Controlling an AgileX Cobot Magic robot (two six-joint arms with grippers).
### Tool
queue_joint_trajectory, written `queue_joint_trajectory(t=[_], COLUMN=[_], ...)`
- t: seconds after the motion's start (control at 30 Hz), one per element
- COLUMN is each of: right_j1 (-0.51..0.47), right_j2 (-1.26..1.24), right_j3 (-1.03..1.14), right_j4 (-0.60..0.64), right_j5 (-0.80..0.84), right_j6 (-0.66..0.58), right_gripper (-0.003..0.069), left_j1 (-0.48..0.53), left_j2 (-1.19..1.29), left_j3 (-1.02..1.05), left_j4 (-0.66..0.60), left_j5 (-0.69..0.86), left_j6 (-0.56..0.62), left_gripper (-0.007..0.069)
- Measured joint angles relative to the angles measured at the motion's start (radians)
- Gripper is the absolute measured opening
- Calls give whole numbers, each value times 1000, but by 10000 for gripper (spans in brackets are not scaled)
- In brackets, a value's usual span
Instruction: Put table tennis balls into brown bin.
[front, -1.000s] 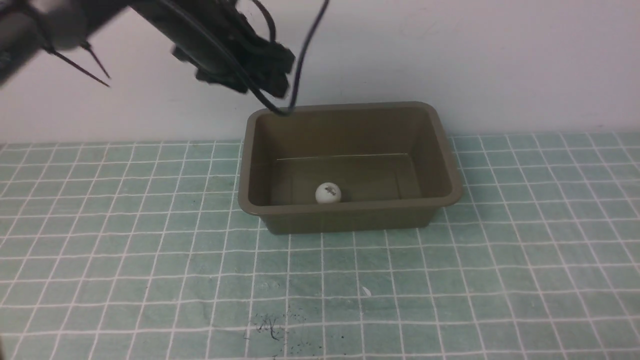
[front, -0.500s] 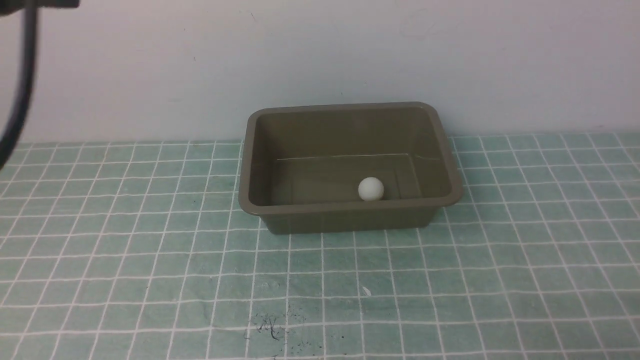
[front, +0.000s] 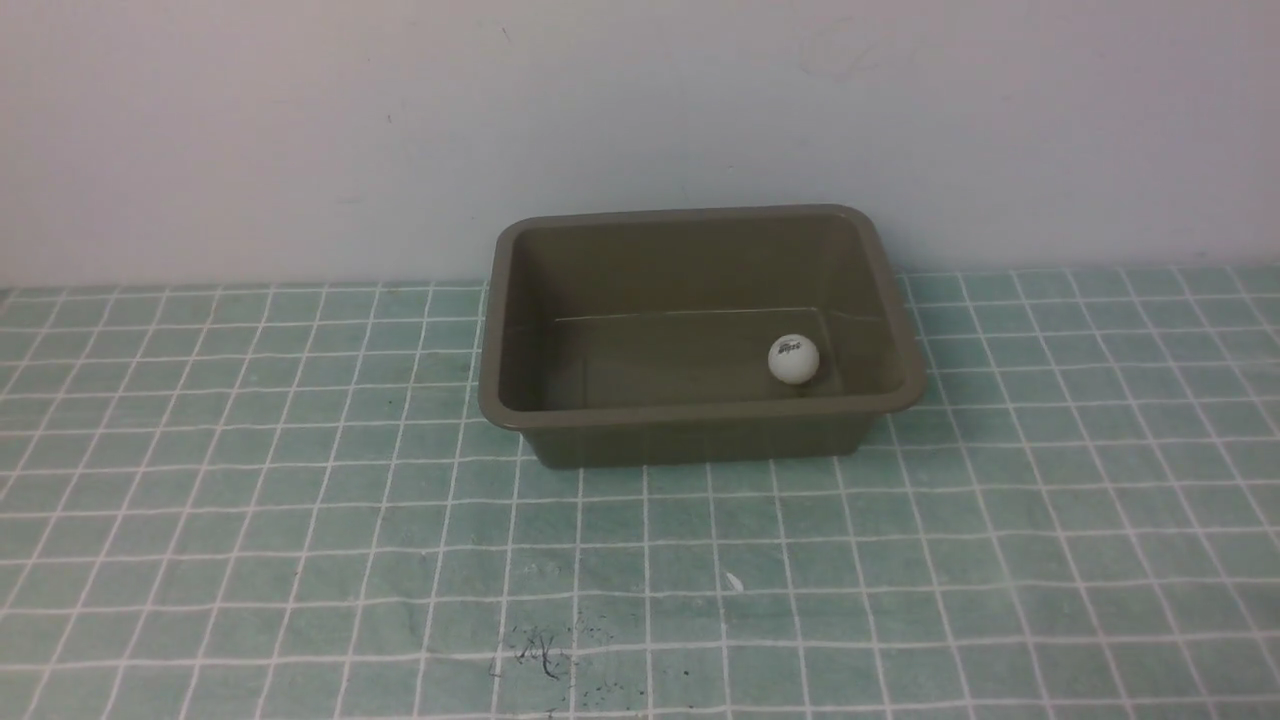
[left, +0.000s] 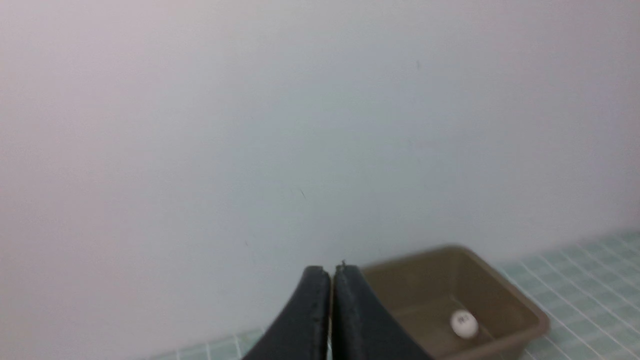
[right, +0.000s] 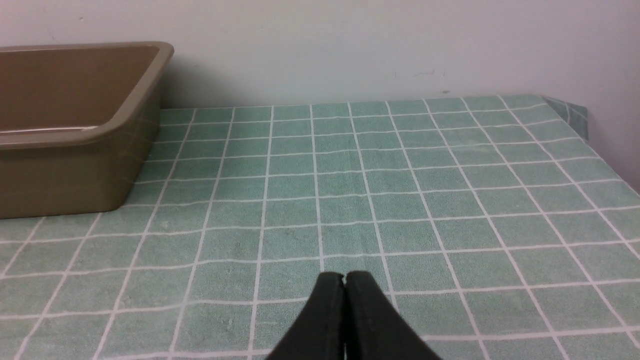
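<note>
The white table tennis ball (front: 794, 358) with its dark logo lies inside the brown bin (front: 520, 415), near the bin's right wall. The left wrist view shows the same ball (left: 464, 323) in the bin (left: 525, 305), far below and ahead of my left gripper (left: 330, 272), which is shut with nothing in it and raised toward the wall. My right gripper (right: 344, 277) is shut and empty, low over the cloth to the right of the bin (right: 125, 112). Neither arm appears in the front view.
A green cloth with a white grid (front: 300, 520) covers the table, and a pale wall stands right behind the bin. Dark specks (front: 545, 650) lie near the front edge. The table's far right corner (right: 570, 107) shows in the right wrist view.
My left arm has withdrawn up and to the left, out of the front view. The ball has rolled across the bin floor from left of centre to the right wall.
</note>
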Motion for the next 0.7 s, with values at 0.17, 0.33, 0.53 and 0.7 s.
queue_joint_trajectory(t=[0.17, 0.33, 0.53, 0.7], right_j1=[0, 0, 0, 0], right_j2=[0, 0, 0, 0], right_j3=[0, 0, 0, 0], right_j4=[0, 0, 0, 0], right_j5=[0, 0, 0, 0], right_j6=[0, 0, 0, 0], right_gripper=[-15, -15, -15, -15], left_j1=[54, 139, 190, 189], left_j2=[-270, -304, -304, -304], left_j3=[393, 705, 976, 1097], left_j4=[113, 130, 77, 57], left_j5=[-125, -191, -372, -440], left_j6=[-157, -125, -67, -51], left_gripper=[-5, -5, -5, -5])
